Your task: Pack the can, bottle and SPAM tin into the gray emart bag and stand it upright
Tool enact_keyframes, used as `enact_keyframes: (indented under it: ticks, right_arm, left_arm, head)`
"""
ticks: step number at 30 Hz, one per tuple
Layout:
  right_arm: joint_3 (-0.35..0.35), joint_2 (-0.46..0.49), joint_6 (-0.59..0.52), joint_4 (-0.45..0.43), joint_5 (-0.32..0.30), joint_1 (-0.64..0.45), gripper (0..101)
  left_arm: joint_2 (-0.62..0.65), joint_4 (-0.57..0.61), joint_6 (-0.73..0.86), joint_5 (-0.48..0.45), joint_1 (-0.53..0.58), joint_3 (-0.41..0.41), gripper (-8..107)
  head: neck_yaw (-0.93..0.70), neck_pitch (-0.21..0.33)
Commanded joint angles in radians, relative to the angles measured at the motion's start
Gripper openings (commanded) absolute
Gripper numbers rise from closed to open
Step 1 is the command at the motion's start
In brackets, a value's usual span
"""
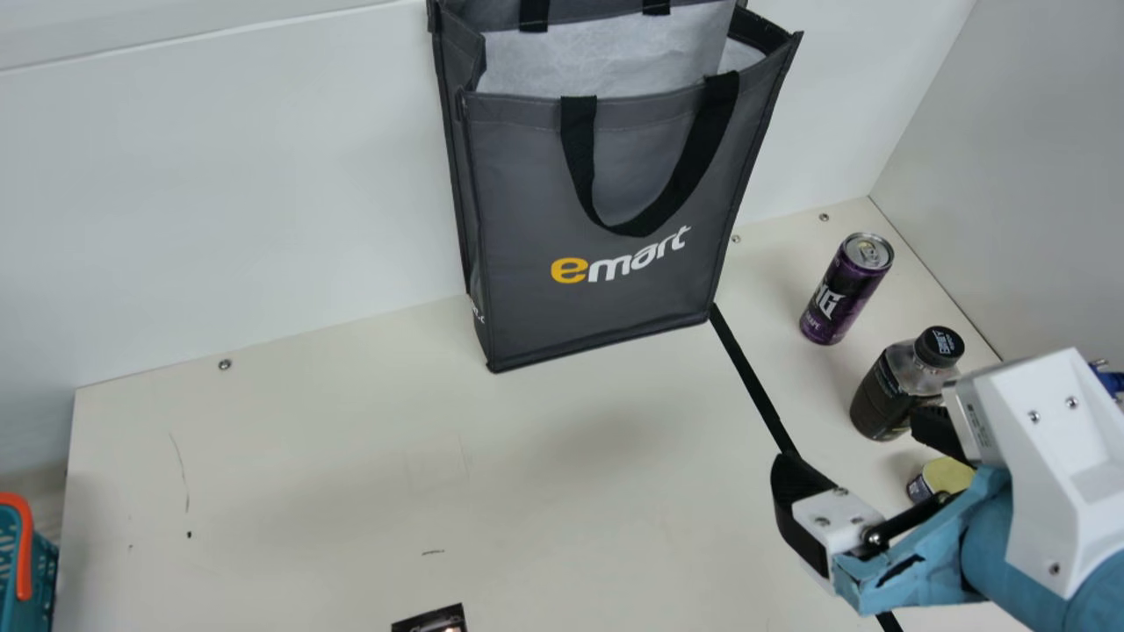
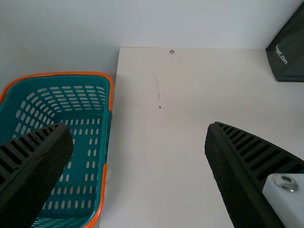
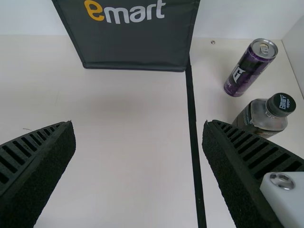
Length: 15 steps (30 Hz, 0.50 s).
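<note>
1. Right arm: light blue covering [image 1: 1010, 544], marked by dark nicks.
2. White angular housing [image 1: 1062, 474] with small silver screws [image 1: 1071, 402] and a silver-grey plate [image 1: 976, 426] at its front.
3. Right claw [image 1: 850, 443]: black ribbed fingers [image 1: 795, 496], white screwed bracket [image 1: 834, 518], slim black rod [image 1: 909, 520].
4. Left claw [image 2: 140, 128]: black ribbed fingers [image 2: 237, 175], coarse-textured sides, white mount [image 2: 287, 202] with a round silver screw [image 2: 285, 182].

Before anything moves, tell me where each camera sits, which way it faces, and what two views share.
Main view: on the neck, looking down over the table to the gray emart bag; the right gripper shows.
Left wrist view: on the left wrist, facing the teal basket and table, past the left gripper.
Right wrist view: on the right wrist, facing the bag, past its own fingers.
Main and right wrist views share can and bottle.
</note>
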<state>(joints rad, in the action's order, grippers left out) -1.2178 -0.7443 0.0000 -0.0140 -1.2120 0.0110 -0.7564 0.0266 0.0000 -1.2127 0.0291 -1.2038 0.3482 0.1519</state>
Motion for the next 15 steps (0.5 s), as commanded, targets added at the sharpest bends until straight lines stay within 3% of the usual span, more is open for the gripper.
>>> enact_keyframes:
  ticks: [1,8,15]
  right_arm:
    - [0.000,0.000,0.000,0.000,0.000,0.000,95]
    - [-0.011,-0.017,-0.001,-0.003,0.008,0.000,95]
    - [-0.065,-0.081,-0.017,-0.023,0.028,0.003,95]
  left_arm:
    - [0.000,0.000,0.000,0.000,0.000,0.000,90]
    - [0.000,0.000,0.000,0.000,0.000,0.000,90]
    - [0.000,0.000,0.000,0.000,0.000,0.000,90]
  head:
    - [0.001,0.023]
    - [0.001,0.023]
    - [0.001,0.023]
